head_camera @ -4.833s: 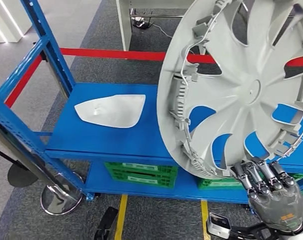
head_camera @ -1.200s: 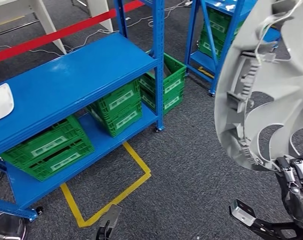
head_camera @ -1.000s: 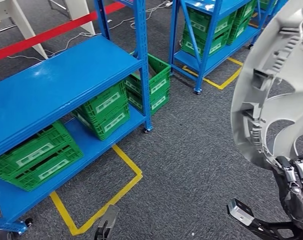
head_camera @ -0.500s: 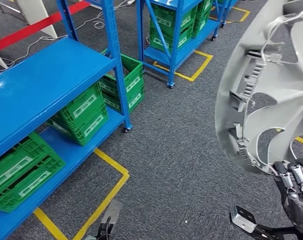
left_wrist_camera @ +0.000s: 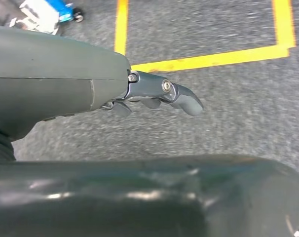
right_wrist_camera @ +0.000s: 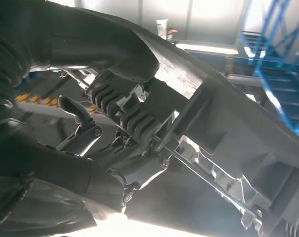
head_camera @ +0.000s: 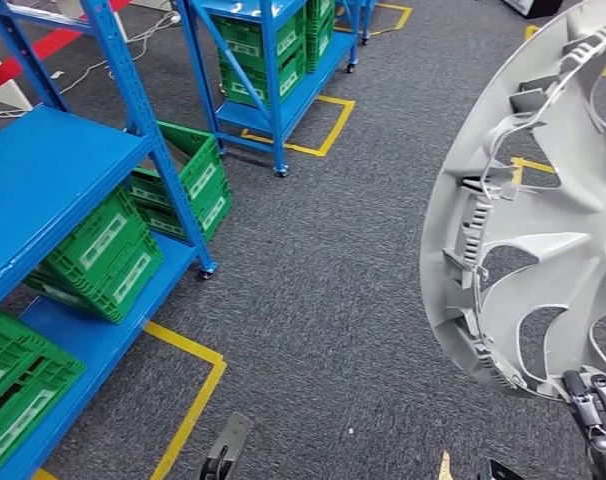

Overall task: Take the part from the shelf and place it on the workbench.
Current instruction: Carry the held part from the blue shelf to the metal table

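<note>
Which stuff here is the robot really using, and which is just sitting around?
Using:
- wheel cover
- right hand, gripping the cover's lower rim

Just sitting around:
- blue shelves
- green crates
- yellow floor tape
- left hand, holding nothing

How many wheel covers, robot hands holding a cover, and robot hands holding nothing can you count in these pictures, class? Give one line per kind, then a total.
Wheel cover: 1
Hands holding the cover, the right hand at its lower rim: 1
Hands holding nothing, the left hand above the carpet: 1
Total: 3
</note>
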### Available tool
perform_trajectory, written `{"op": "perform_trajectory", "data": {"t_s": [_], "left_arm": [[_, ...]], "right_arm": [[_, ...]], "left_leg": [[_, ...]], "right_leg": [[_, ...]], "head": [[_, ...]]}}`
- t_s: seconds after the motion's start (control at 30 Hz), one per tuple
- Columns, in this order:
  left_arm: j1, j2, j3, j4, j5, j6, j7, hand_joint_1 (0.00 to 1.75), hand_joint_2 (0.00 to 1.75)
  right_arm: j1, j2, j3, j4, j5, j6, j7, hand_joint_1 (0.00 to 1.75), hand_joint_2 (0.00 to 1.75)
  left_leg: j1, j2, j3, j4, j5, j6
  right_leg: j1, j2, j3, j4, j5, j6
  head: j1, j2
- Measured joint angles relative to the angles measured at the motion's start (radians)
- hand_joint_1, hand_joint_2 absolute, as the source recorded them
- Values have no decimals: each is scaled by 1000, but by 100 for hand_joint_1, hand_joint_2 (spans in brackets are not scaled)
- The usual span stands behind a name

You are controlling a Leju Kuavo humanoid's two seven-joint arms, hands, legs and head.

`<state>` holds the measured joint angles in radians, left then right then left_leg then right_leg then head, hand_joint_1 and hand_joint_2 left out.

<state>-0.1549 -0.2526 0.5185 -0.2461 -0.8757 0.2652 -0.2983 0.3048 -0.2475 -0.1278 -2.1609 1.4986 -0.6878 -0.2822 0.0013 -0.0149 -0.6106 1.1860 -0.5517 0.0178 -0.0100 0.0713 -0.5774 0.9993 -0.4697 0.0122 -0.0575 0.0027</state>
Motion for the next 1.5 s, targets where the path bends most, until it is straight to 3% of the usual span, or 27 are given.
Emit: {"op": "perform_trajectory", "data": {"t_s": [0.03, 0.1, 0.17, 0.2, 0.27, 0.33, 0.4, 0.43, 0.5, 0.53, 0.6, 0.63, 0.7, 0.77, 0.83, 0.87, 0.93, 1.0, 1.07, 1.13, 1.2, 1.27, 1.33, 1.4, 1.43, 1.47, 1.5], "left_arm": [[-1, 1, 0, 0, 3, 0, -2, 0, 0], [-4, 3, 0, 0, 7, 0, -7, 0, 0], [-8, 2, 0, 0, 10, -1, -10, 0, 0], [-10, 1, 0, 0, 11, -2, -10, 0, 0], [-15, -2, -1, 0, 11, -4, -12, 0, 0], [-16, -3, -1, 0, 11, -5, -14, 0, 0], [-14, -3, -1, 0, 12, -5, -14, 0, 0], [-14, -3, -1, 0, 12, -5, -14, 0, 0], [-16, -4, -1, 0, 12, -7, -14, 0, 0], [-18, -5, -1, 0, 13, -7, -15, 0, 0], [-21, -6, -1, 0, 15, -8, -14, 0, 0], [-21, -7, -1, 0, 15, -9, -14, 0, 0], [-23, -11, -2, 0, 16, -11, -14, 0, 0], [-26, -15, -5, 0, 16, -13, -14, 0, 0], [-26, -15, -7, 0, 16, -11, -15, 0, 0], [-24, -14, -7, 0, 17, -10, -14, 0, 0], [-21, -13, -7, 0, 18, -6, -14, 0, 0], [-22, -12, -8, 0, 19, -2, -10, 0, 0], [-21, -11, -8, 0, 20, 0, -4, 0, 0], [-18, -9, -8, 0, 20, 4, 4, 0, 0], [-14, -9, -9, 0, 20, 9, 11, 0, 0], [-14, -11, -9, 0, 20, 12, 13, 0, 0], [-12, -10, -10, 0, 19, 14, 14, 0, 0], [-5, -7, -9, 0, 20, 19, 17, 0, 0], [-2, -5, -9, 0, 22, 22, 18, 0, 0], [1, -3, -8, 0, 25, 24, 18, 0, 0], [1, -3, -8, 0, 31, 26, 16, 0, 0]], "right_arm": [[1, 1, -1, -1, 0, 0, 2, 175, 175], [0, 1, -2, -3, 0, 0, 9, 175, 175], [-1, 1, -2, -3, 0, 0, 16, 175, 175], [-1, 1, -2, -3, 0, 0, 18, 175, 175], [-4, 0, -1, -2, 0, 0, 21, 175, 175], [-8, 0, 1, -1, 0, 0, 22, 175, 175], [-8, 0, 3, 0, 0, 0, 23, 175, 175], [-8, 0, 3, 1, 0, 0, 23, 175, 175], [-8, 0, 4, 2, 0, 0, 23, 175, 175], [-10, 0, 4, 2, 0, 0, 23, 175, 175], [-14, 0, 4, 3, 0, 0, 25, 175, 175], [-16, 0, 4, 3, 0, 0, 26, 175, 175], [-18, -1, 4, 4, 0, 0, 30, 175, 175], [-23, -2, 4, 4, 0, 0, 32, 175, 175], [-32, -2, 4, 4, 0, 0, 36, 175, 175], [-35, -2, 4, 5, 0, 0, 39, 175, 175], [-39, -2, 6, 8, 0, 0, 47, 175, 175], [-42, -2, 8, 10, 0, 0, 55, 175, 175], [-45, -2, 11, 13, 0, 0, 63, 175, 175], [-49, -1, 13, 15, 0, 0, 67, 175, 175], [-50, -1, 15, 17, 0, 0, 67, 175, 175], [-50, -2, 15, 17, 0, 0, 67, 175, 175], [-54, -4, 16, 19, 0, 0, 68, 175, 175], [-58, -4, 18, 23, 0, 0, 73, 175, 175], [-57, -4, 20, 25, 0, 0, 78, 175, 175], [-57, -5, 22, 27, 0, 0, 83, 175, 175], [-57, -7, 24, 28, 0, 0, 89, 175, 175]], "left_leg": [[4, -25, 26, -62, 28, 2], [8, -62, 54, -134, 46, 4], [5, -54, 54, -144, 45, 11], [5, -42, 54, -147, 49, 17], [6, -17, 53, -155, 57, 29], [3, 11, 50, -156, 59, 34], [1, 41, 47, -156, 58, 34], [0, 55, 47, -156, 58, 34], [0, 80, 47, -156, 57, 32], [-2, 90, 48, -155, 55, 29], [-8, 108, 48, -152, 53, 21], [-9, 117, 48, -152, 52, 17], [-7, 126, 49, -151, 49, 6], [-4, 88, 37, -113, 19, -5], [-3, 36, -7, -1, -42, -8], [-3, 26, -36, 64, -69, -7], [-3, 21, -65, 124, -75, -3], [-2, 10, -33, 43, -8, 3], [3, -38, 18, -82, 48, 8], [5, -71, 39, -135, 56, 8], [3, -55, 40, -145, 58, 12], [5, -29, 42, -156, 65, 23], [5, 0, 43, -162, 68, 30], [4, 31, 42, -163, 67, 32], [3, 46, 41, -163, 66, 32], [3, 60, 42, -163, 65, 31], [3, 72, 43, -163, 63, 29]], "right_leg": [[1, 14, -3, 5, 0, 3], [-1, 38, -16, 14, 2, 13], [-6, 59, -29, 14, 9, 27], [-7, 50, -36, 16, 9, 33], [-5, -4, -64, 61, -20, 41], [-4, -55, -121, 182, -82, 46], [-7, -64, -164, 284, -118, 51], [-8, -66, -161, 287, -110, 53], [-9, -85, -98, 183, -56, 53], [-5, -110, -55, 112, -35, 52], [1, -141, -4, 22, -14, 42], [6, -142, 0, 12, -16, 36], [5, -120, -3, 10, -11, 24], [2, -99, -3, 3, -4, 11], [1, -77, -2, 1, 0, 3], [2, -65, -2, 1, 1, 1], [3, -37, -2, 3, 1, 0], [2, -7, -1, 6, 0, 1], [2, 20, -5, 13, -1, 4], [-3, 44, -16, 16, 3, 15], [-10, 67, -29, 14, 9, 30], [-7, 37, -50, 38, -7, 40], [-3, -30, -100, 137, -61, 46], [-5, -59, -156, 258, -110, 53], [-7, -64, -166, 282, -112, 55], [-9, -68, -157, 269, -97, 57], [-10, -76, -127, 218, -69, 57]], "head": [[0, 0], [2, 0], [2, 0], [2, 0], [7, 0], [11, 0], [11, 0], [11, 0], [11, 0], [12, 0], [10, 0], [10, 0], [9, 0], [8, 0], [6, 0], [5, 0], [5, 0], [5, 0], [6, 0], [6, 0], [6, 0], [10, 0], [14, 0], [16, 0], [17, 0], [18, 0], [18, 0]]}}
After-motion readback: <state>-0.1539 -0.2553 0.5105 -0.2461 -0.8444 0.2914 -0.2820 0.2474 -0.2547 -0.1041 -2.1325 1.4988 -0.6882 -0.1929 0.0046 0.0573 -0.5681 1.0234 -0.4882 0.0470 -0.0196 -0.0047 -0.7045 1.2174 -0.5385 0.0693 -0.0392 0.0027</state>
